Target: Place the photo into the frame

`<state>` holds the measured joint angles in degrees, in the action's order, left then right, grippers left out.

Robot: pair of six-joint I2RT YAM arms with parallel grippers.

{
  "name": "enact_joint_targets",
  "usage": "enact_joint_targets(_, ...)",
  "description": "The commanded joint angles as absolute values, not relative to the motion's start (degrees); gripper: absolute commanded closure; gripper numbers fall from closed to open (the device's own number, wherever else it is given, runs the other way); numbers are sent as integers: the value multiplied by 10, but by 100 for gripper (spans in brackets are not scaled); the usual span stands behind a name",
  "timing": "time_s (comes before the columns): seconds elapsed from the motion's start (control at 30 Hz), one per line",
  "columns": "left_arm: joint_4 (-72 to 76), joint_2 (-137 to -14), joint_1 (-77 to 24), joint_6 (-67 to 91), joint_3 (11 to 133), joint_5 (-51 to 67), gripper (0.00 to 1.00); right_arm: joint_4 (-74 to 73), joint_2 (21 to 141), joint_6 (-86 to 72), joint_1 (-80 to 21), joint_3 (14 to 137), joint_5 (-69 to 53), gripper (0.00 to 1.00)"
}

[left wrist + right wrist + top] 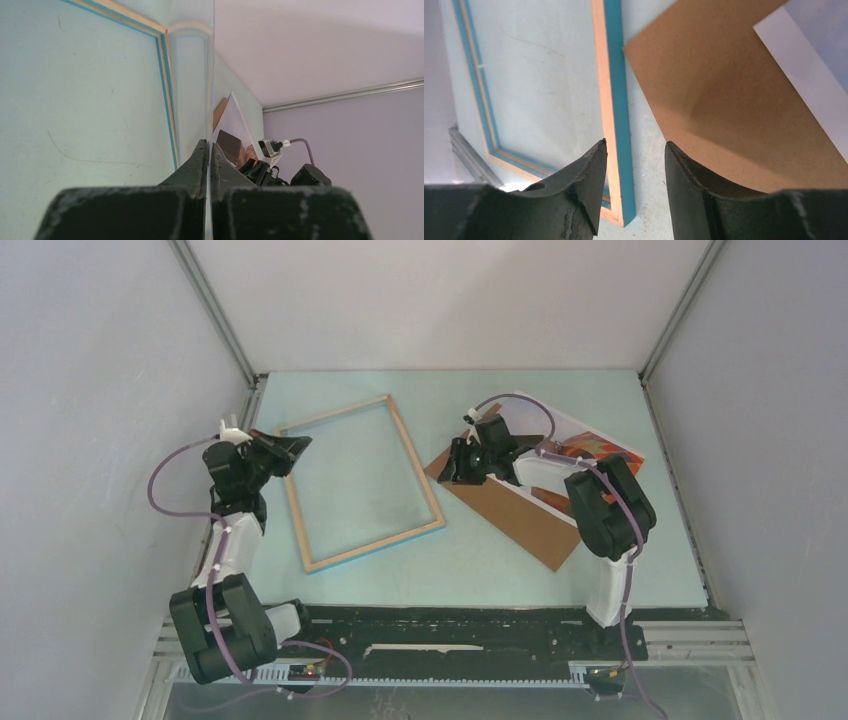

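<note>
The frame [362,483] lies flat at the table's middle left, light wood with a teal edge. My left gripper [298,446] is at its far left corner, shut on a thin clear pane [214,75] seen edge-on in the left wrist view; the frame rail [167,100] shows beside it. The photo [590,447], white with orange-red, lies at the right, mostly on top of the brown backing board [510,510]. My right gripper [455,470] is open and empty above the gap between the frame's right rail [614,100] and the board's corner [734,100]. A white edge of the photo [809,75] shows farther right.
The pale teal table [480,570] is enclosed by white walls with metal corner rails [215,315]. The right arm's wrist camera [270,146] shows across the table in the left wrist view.
</note>
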<state>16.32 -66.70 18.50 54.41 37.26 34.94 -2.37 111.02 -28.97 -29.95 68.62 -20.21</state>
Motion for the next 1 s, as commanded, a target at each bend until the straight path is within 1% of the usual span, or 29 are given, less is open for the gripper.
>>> enact_joint_targets(0.0,236,-673,187,542,381,380,100,48,1112,-308,-299,686,-248,47)
enact_joint_targets(0.13,255,-693,187,549,372,382,100,61,1134,-317,-301,698,-259,47)
enact_joint_targets(0.3,316,-723,187,592,359,384,100,60,1165,-324,-310,731,-259,47)
enact_joint_targets(0.43,335,-735,188,602,354,379,100,39,1192,-320,-321,763,-253,47)
enact_joint_targets(0.63,339,-771,188,646,354,384,100,23,1218,-325,-329,791,-249,49)
enact_joint_targets(0.97,322,-767,189,668,346,363,100,10,1233,-325,-329,805,-246,54)
